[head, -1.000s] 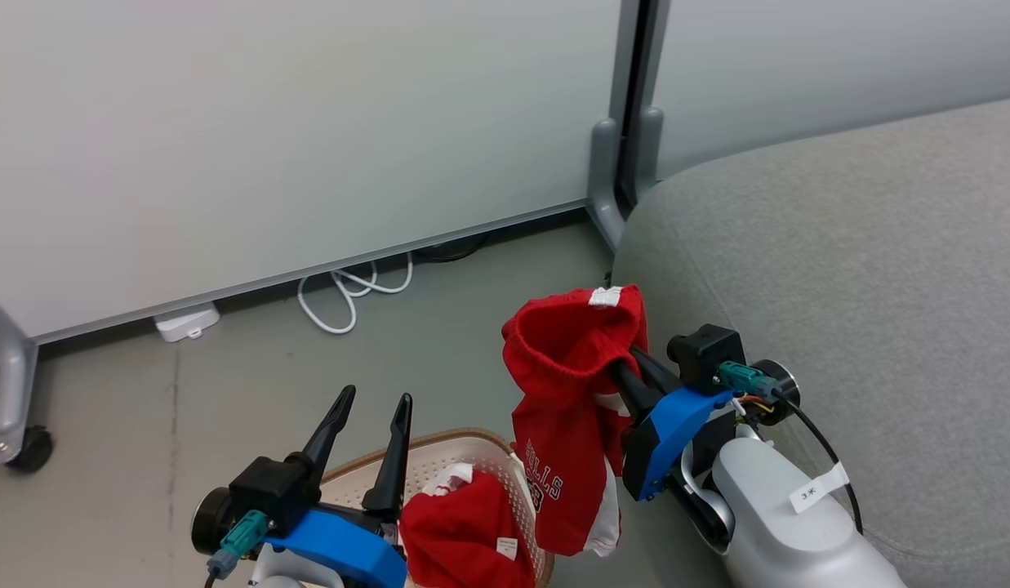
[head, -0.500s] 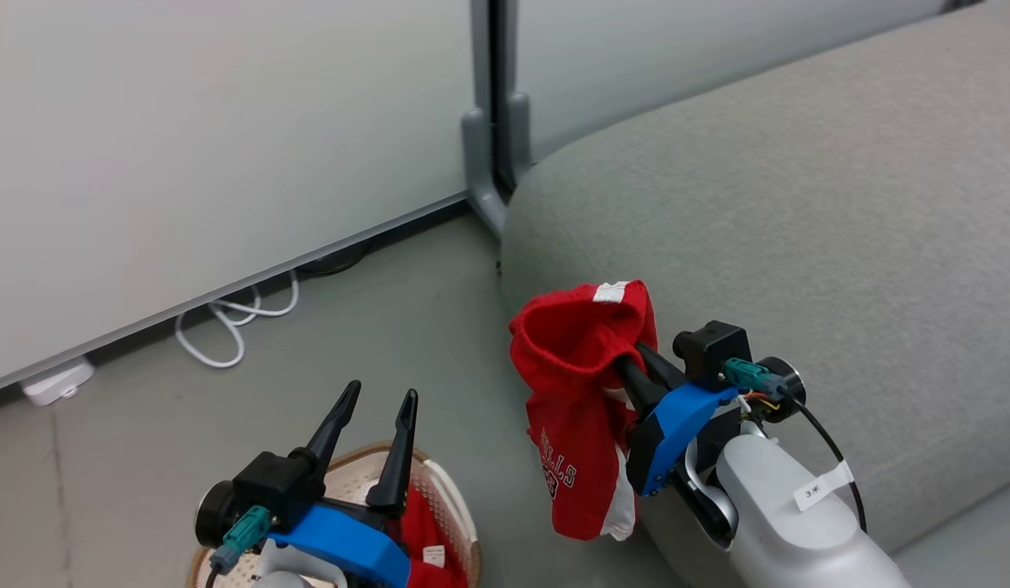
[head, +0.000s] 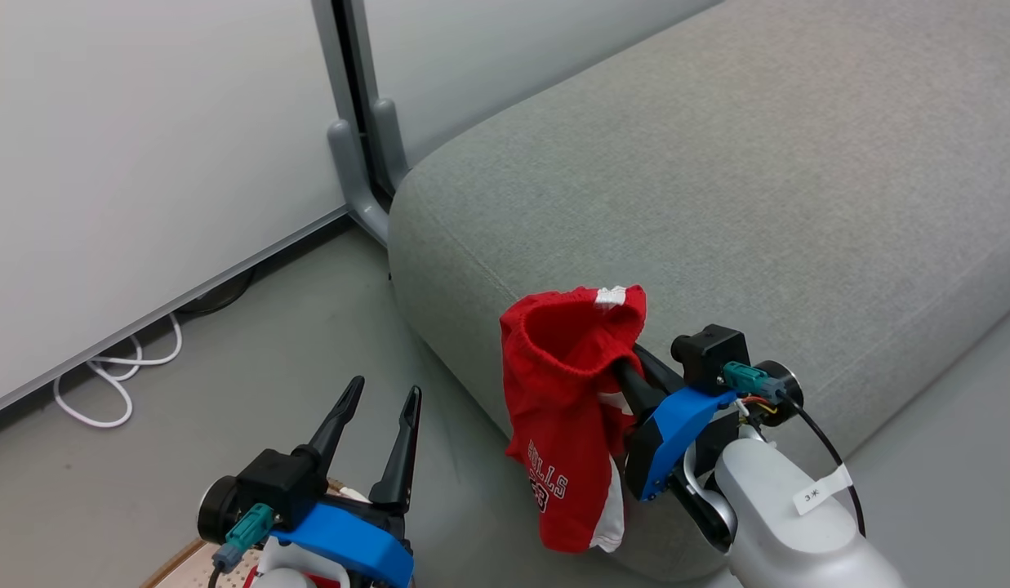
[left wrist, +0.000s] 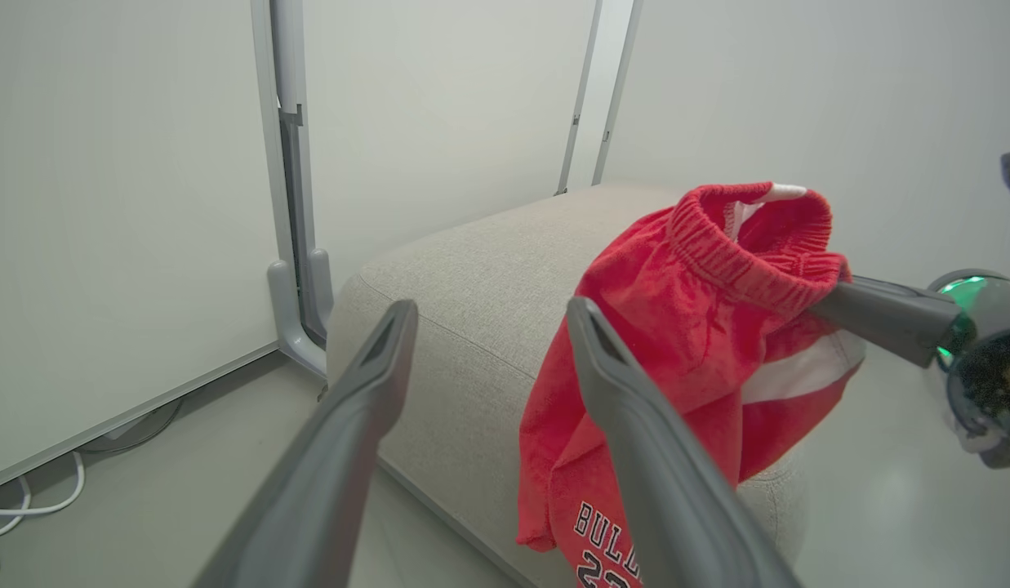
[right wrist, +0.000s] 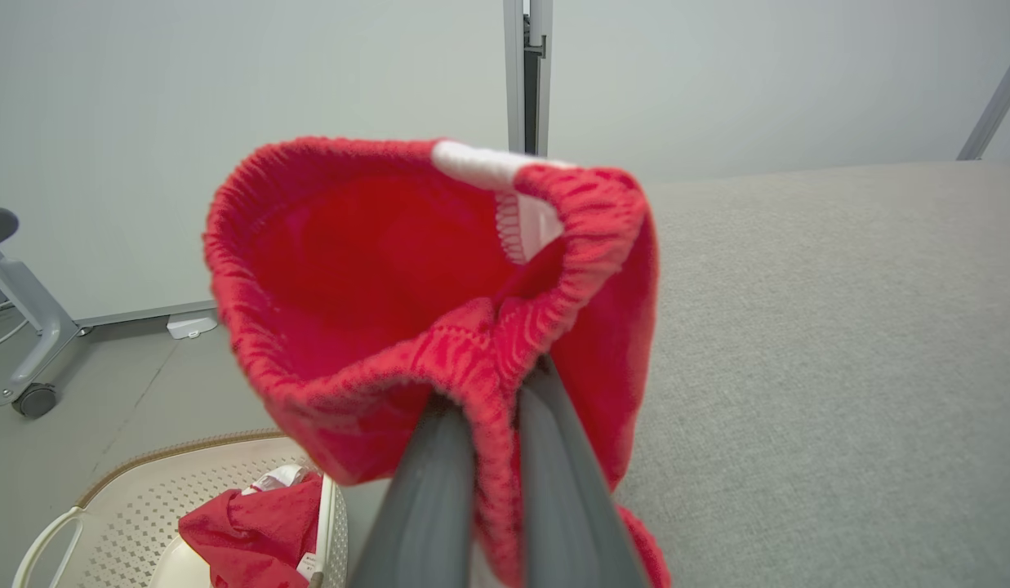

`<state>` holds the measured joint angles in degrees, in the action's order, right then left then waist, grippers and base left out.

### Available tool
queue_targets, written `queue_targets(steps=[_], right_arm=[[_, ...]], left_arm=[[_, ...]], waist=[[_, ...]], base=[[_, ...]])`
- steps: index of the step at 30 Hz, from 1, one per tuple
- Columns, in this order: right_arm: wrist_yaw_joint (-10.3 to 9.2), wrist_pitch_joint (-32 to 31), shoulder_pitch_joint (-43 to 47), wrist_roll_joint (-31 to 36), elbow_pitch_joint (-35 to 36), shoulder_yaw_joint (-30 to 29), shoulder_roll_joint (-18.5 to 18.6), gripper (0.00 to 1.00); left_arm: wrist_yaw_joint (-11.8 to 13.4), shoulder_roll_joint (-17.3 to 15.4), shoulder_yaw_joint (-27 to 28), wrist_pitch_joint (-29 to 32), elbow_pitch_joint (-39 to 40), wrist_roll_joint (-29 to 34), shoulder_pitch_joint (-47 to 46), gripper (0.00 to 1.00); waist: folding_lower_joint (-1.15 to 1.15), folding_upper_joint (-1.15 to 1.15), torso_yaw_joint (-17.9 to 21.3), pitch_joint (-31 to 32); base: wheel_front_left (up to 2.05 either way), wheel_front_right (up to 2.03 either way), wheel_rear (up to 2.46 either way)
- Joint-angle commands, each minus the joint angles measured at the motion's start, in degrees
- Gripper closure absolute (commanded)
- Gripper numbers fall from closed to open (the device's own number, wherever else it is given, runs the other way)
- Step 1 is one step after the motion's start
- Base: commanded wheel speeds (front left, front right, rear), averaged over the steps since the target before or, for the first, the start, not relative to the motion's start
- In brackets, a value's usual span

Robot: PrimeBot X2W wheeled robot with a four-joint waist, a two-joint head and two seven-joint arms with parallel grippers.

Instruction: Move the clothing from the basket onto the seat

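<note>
Clothing (head: 563, 425) in right claw (head: 627, 367)

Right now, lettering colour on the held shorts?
Black with white outlines, on red shorts; best in left wrist view.

The left claw (left wrist: 490, 312) is seen with its two dark fingers spread wide and nothing held between them. Beyond them, red shorts (left wrist: 676, 327) with black, white-outlined lettering are pinched at the elastic waistband by the right claw (left wrist: 839, 304) and hung in front of the grey seat (left wrist: 472, 278) corner.
</note>
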<state>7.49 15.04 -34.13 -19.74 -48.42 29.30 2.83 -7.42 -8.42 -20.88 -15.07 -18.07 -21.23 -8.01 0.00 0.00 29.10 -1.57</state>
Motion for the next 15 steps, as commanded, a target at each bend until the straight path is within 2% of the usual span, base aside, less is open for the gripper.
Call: queue_targets(steps=[1,15], right_arm=[[0.01,0.2,0.6,0.1,0.2,-0.1,0.1,1.00],[0.01,0.2,0.9,0.5,0.7,-1.1,0.1,1.00]], left_arm=[[-0.1,-0.1,0.0,-0.2,0.1,0.1,-0.5,0.00],[-0.1,-0.3,-0.9,-0.2,0.0,0.2,-1.5,0.00]], waist=[[0.00,0.00,0.9,-0.1],[0.00,0.00,1.3,-0.9]], base=[[0.00,0.00,0.00],[0.00,0.00,0.00]])
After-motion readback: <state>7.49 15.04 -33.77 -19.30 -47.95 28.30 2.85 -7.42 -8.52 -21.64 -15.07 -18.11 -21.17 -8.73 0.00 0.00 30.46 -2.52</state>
